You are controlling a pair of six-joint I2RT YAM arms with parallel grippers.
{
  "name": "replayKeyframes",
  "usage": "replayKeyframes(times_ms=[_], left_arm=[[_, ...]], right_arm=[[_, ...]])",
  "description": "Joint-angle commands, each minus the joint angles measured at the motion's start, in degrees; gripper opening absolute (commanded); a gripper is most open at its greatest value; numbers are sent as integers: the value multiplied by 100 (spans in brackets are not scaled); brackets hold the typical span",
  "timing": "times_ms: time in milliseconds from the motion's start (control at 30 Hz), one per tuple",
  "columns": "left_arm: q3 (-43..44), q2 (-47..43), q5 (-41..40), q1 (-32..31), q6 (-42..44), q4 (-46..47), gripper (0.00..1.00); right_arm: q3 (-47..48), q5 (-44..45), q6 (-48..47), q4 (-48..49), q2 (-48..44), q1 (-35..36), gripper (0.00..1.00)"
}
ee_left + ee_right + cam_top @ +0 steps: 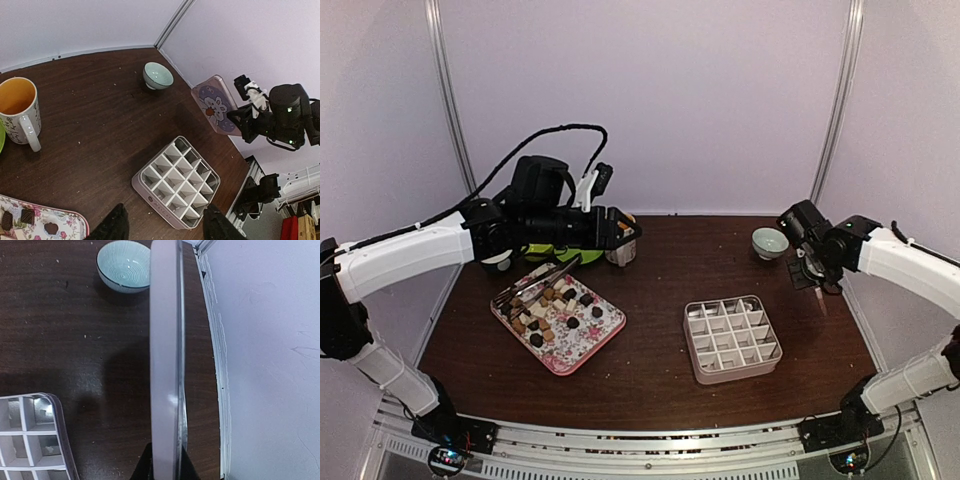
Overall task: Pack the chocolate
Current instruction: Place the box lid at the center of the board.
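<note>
Right gripper [165, 466] clamped on pink lid [165, 350], edge-on. Left gripper [165, 227] parted, empty. Chocolate [552, 305] scattered on floral tray [588, 345]; light, small, likely slippery, crushable. Pinch one piece gently across sides.

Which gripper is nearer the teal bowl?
Right. The right gripper, holding the lid, is just right of the bowl; the left gripper is across the table by the mug.

The left claw [165, 226] stands parted, empty, to the left of a white gridded plastic box [177, 180] on the dark brown wooden surface [100, 125]. Farther off are a pale green ceramic bowl [158, 75] and an orange-lined white mug [19, 112]. Small brown chocolates [27, 216] lie on a floral tray [65, 218]. The right claw [236, 118] grips a tilted pink flower-printed lid [215, 104].
</note>
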Motion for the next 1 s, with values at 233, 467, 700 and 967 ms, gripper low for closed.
replayKeyframes(times_ms=[233, 467, 700, 967], left_arm=[[32, 37, -109, -24, 82, 31, 52], [21, 21, -138, -24, 91, -13, 52], [22, 61, -133, -27, 94, -23, 51], [50, 58, -165, -24, 152, -120, 51]], right_arm=[[105, 428, 67, -105, 1538, 180, 8], [40, -66, 53, 202, 1807, 265, 19], [-84, -402, 37, 373, 1881, 317, 20], [-410, -843, 48, 542, 1961, 391, 19]])
